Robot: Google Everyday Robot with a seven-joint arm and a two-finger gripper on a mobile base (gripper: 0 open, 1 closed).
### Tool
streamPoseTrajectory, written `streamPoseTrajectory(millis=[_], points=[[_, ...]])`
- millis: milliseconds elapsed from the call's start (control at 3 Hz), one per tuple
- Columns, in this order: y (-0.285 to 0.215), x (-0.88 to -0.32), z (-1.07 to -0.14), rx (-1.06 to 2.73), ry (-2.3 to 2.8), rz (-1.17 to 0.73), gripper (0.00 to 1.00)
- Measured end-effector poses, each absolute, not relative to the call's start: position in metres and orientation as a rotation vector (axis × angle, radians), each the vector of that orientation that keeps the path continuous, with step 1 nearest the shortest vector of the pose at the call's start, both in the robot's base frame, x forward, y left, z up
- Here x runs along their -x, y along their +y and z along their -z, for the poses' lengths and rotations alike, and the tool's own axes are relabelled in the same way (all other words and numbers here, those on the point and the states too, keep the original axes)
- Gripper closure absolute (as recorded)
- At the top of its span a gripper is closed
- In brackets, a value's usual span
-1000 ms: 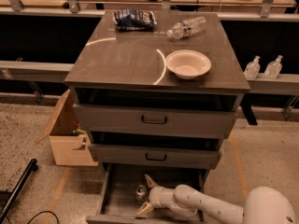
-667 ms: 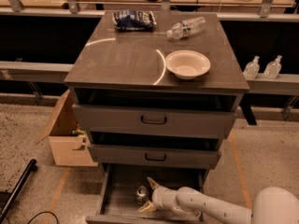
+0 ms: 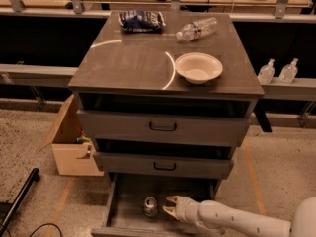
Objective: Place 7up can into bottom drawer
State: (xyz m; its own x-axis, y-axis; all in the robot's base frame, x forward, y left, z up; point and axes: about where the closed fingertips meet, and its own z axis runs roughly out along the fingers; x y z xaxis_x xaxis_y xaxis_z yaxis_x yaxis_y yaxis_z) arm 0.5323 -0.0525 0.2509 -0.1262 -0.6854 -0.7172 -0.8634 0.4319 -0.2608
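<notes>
The 7up can point(image 3: 150, 206) stands upright on the grey floor of the open bottom drawer point(image 3: 129, 191), its silver top showing. My gripper point(image 3: 169, 206) is inside the drawer just right of the can, low over the floor. Its pale fingers are spread apart and hold nothing; a small gap separates them from the can. The white arm reaches in from the lower right.
Two upper drawers with black handles point(image 3: 162, 127) stand above. On the cabinet top are a white bowl point(image 3: 198, 67), a clear water bottle point(image 3: 197, 28) lying down and a blue chip bag point(image 3: 141, 20). A cardboard box point(image 3: 73, 145) sits on the floor at left.
The gripper has pulled back to the right. The can now stands alone on the drawer floor.
</notes>
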Motion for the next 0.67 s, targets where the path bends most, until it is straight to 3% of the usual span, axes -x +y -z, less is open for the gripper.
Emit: streamPoseTrajectory(millis=[333, 667], points=[[-0.086, -0.528, -0.268, 1.376, 1.937, -0.202, 0.87], [-0.098, -0.530, -0.272, 1.398, 1.944, -0.173, 1.00]])
